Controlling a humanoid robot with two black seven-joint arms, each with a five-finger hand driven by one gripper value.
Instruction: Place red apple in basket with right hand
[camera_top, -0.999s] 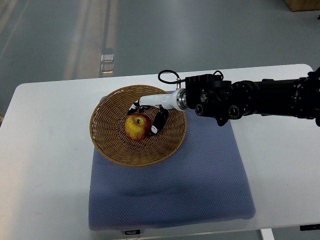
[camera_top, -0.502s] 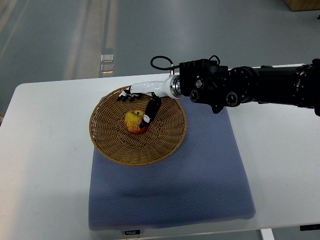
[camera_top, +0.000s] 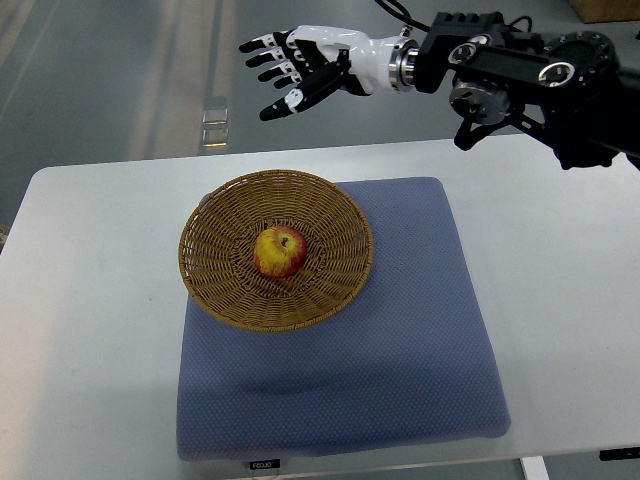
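Observation:
The red and yellow apple (camera_top: 279, 250) lies in the middle of the round wicker basket (camera_top: 215, 285). The basket stands on the left part of a blue mat (camera_top: 400, 350). My right hand (camera_top: 296, 66) is white with black fingertips. It is raised high above the table's far edge, well up and away from the basket, with its fingers spread and holding nothing. Its black arm (camera_top: 520, 70) comes in from the upper right. My left arm is out of view.
The mat lies on a white table (camera_top: 90, 330). Grey floor shows beyond the table's far edge, with a small clear object (camera_top: 213, 128) on it.
My right hand has let go of the apple, lifted out of the basket and moved up and away past the table's far edge. The apple stays in the basket.

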